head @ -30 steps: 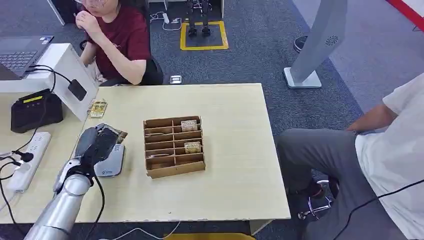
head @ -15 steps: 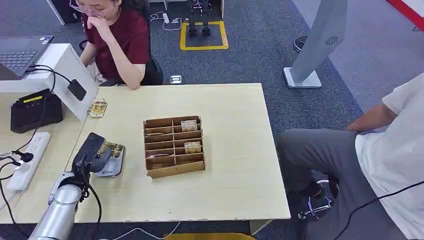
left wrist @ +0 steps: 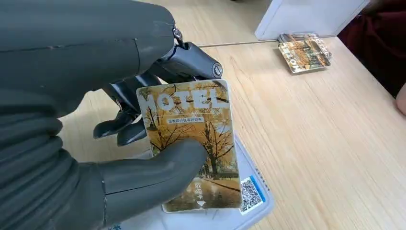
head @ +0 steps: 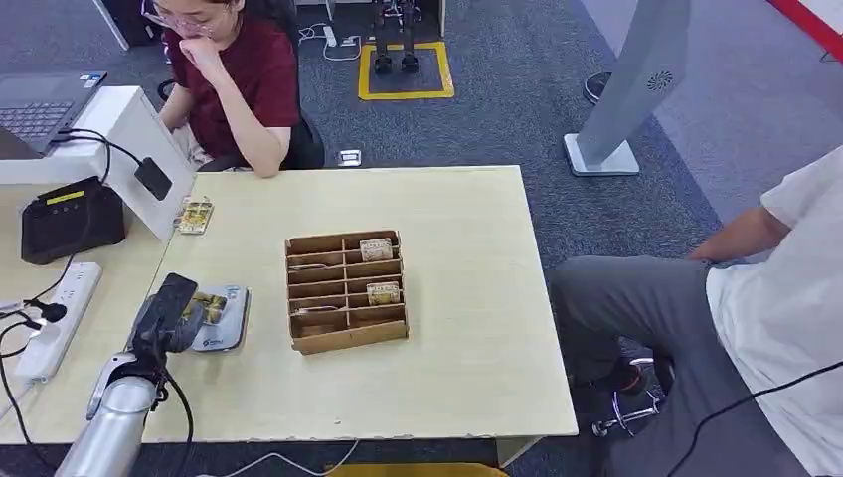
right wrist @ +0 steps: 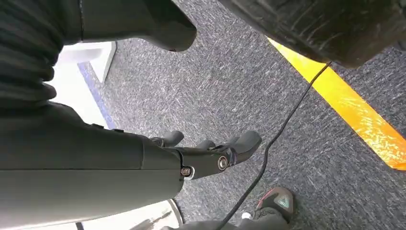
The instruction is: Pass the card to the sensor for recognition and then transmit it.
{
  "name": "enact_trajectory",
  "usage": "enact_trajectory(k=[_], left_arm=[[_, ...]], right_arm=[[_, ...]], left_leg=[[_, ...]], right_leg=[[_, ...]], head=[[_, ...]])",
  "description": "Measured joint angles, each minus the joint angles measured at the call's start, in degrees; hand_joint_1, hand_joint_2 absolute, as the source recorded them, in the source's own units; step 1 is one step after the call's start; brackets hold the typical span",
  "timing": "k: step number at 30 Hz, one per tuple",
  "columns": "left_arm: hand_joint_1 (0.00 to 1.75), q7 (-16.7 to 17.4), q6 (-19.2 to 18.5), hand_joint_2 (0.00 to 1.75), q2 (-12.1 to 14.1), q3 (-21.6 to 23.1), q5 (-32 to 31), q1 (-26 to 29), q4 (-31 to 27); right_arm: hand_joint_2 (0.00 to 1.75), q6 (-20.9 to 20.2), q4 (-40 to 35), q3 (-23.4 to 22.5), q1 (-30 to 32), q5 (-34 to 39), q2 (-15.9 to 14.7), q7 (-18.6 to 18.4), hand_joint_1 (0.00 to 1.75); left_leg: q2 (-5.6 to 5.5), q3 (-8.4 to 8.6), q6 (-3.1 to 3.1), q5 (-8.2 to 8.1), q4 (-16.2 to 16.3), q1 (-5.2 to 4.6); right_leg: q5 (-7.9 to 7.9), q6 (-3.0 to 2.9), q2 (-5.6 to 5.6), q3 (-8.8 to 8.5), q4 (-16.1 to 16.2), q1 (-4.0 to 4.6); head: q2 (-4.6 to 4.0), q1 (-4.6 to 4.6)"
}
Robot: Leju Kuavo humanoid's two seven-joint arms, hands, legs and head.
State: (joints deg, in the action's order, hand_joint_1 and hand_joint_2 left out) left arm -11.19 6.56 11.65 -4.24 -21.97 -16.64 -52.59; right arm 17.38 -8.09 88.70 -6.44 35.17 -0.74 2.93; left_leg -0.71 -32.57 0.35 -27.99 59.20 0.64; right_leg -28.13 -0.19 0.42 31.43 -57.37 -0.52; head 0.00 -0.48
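Note:
My left hand (head: 169, 313) holds a hotel card (head: 210, 305) with an autumn-tree picture, thumb (left wrist: 158, 172) on its face and fingers behind it. The card lies low over the grey-white sensor pad (head: 227, 328) at the table's left; whether it touches I cannot tell. In the left wrist view the card (left wrist: 191, 139) covers most of the sensor (left wrist: 251, 211), whose QR-code corner shows beside it. My right hand (right wrist: 206, 153) hangs beside the body above grey carpet, fingers apart, holding nothing.
A cardboard slot box (head: 346, 290) holding two cards stands mid-table. A card stack (head: 194, 215) lies by a white stand (head: 119, 134). A black device (head: 70, 219) and power strip (head: 55, 318) sit left. One person sits behind the table, another at the right.
My left hand has drawn back toward the table's near edge and lowered, bringing the card down over the sensor pad. The seated person kept a hand at the face.

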Motion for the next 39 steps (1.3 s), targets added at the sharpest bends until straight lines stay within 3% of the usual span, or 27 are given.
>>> enact_trajectory(k=[15, 21, 28, 39], left_arm=[[1.75, -0.3, 2.0, 1.75, 0.0, -2.4, -2.5, -0.6, 4.0], [1.75, 1.0, 4.2, 1.75, -0.3, -2.4, -7.5, -1.5, 7.5], [1.75, 2.8, 10.4, 1.75, -0.8, -2.4, -15.3, -2.1, 10.7], [1.75, 4.6, 11.5, 1.75, -1.4, -2.3, -20.2, -1.9, 13.7]], right_arm=[[1.75, 0.0, 0.0, 0.0, -0.1, -0.5, 0.0, 0.0, 0.00], [1.75, -0.1, -0.1, 0.0, -0.2, -0.8, 0.1, -0.5, 0.00], [1.75, 0.0, -0.3, 0.0, -0.2, -0.7, 0.2, -0.7, 0.00], [1.75, 0.0, -0.4, 0.0, -0.3, -0.7, 0.4, -0.8, 0.00]], left_leg=[[0.00, 0.02, 0.00, 0.00, 0.0, 0.00], [0.01, 0.03, 0.00, 0.00, 0.0, 0.00], [0.01, 0.06, 0.00, 0.00, 0.0, 0.00], [-0.07, 0.08, -0.05, 0.06, 0.0, 0.00]], right_leg=[[0.00, 0.00, 0.00, 0.00, 0.0, 0.00], [0.00, 0.00, 0.00, -0.01, 0.0, 0.00], [0.00, 0.00, -0.01, -0.03, 0.0, 0.00], [0.00, 0.00, -0.06, -0.06, 0.0, 0.00]], head=[[0.00, 0.00], [0.00, 0.00], [0.00, 0.00], [0.00, 0.04]])
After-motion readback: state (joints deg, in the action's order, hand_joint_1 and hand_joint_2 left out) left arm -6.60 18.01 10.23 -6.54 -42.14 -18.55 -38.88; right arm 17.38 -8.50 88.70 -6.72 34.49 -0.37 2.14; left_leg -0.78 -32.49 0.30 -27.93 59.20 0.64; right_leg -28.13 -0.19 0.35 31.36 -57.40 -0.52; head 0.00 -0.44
